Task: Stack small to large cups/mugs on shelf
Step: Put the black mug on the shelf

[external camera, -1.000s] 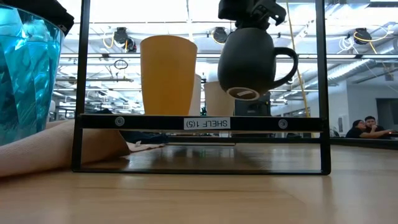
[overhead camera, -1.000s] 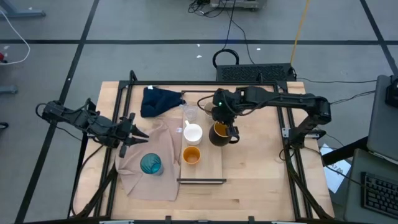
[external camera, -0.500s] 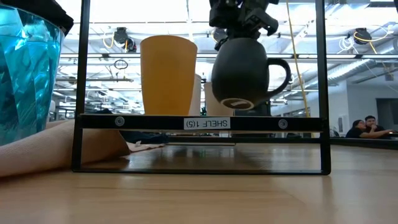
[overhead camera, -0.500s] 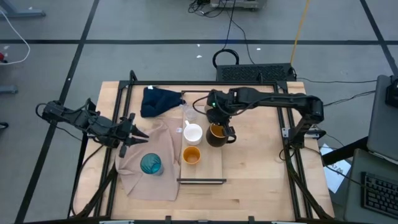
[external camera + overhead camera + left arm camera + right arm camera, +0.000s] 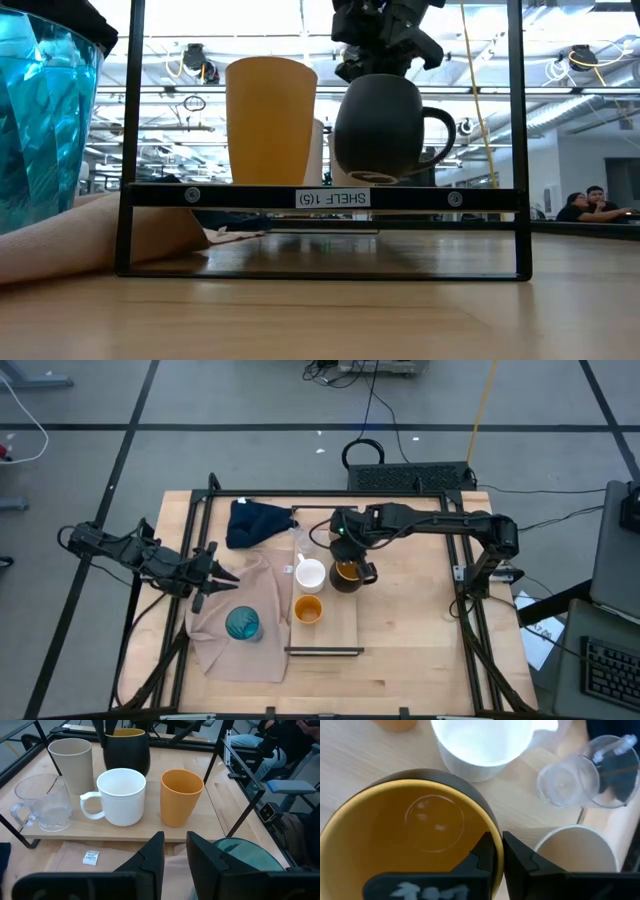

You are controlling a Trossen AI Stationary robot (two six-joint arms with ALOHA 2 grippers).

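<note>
The right gripper (image 5: 347, 556) is clamped on the rim of the dark-handled orange mug (image 5: 347, 576), one finger inside the orange bowl and one outside the black wall. In the low view the mug (image 5: 384, 128) hangs below the gripper (image 5: 383, 62), upright, its base at the level of the shelf (image 5: 340, 625) edge; whether it touches the plank cannot be told. Just beside the gripped mug stand the white mug (image 5: 310, 573), the beige-grey cup (image 5: 575, 851) and the clear glass (image 5: 307, 544); the small orange cup (image 5: 308, 610) stands on the shelf a little further off. The left gripper (image 5: 222, 580) waits well apart over the beige cloth (image 5: 262, 653), fingers (image 5: 151, 857) narrowly parted and empty, the teal ribbed tumbler (image 5: 243, 624) near its tips.
</note>
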